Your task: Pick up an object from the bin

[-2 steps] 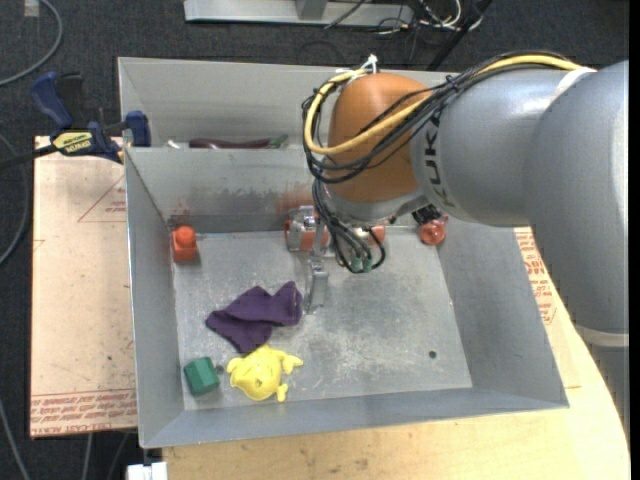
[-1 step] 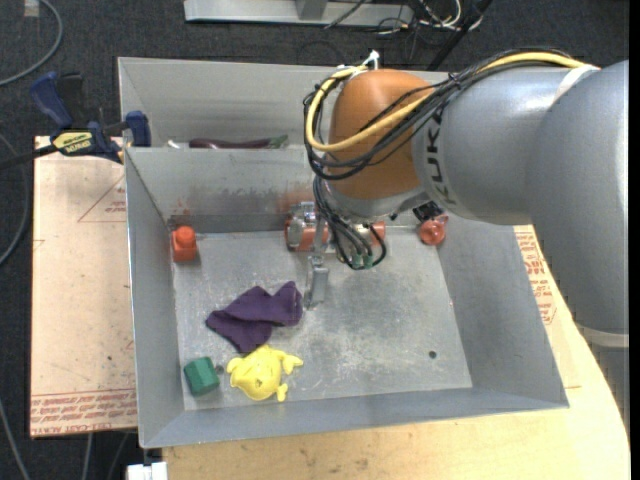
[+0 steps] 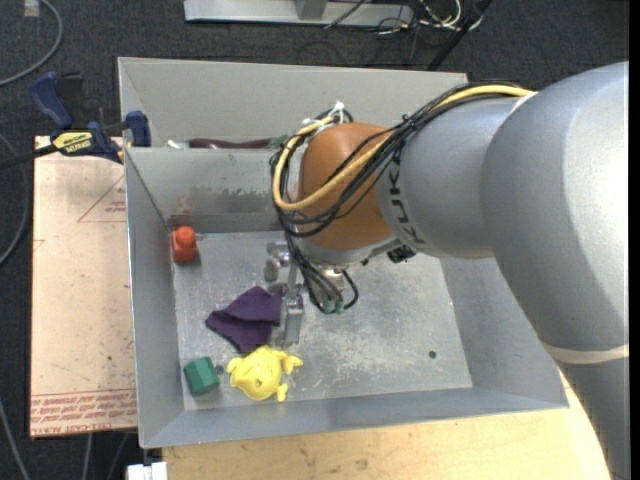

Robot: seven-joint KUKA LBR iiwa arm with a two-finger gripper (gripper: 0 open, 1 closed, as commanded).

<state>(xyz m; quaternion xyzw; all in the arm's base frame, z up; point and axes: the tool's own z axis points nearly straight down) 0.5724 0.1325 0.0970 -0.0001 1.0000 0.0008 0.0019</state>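
My gripper reaches down under the arm's orange cover, left of the bin's middle. Its tip stands at the right edge of a crumpled purple cloth and just above a yellow soft toy on the bin floor. Nothing shows held in it. Whether it touches the cloth I cannot tell.
A green block lies in the front left corner, next to the yellow toy. An orange-red cylinder stands by the left wall further back. The arm covers the bin's right and back parts.
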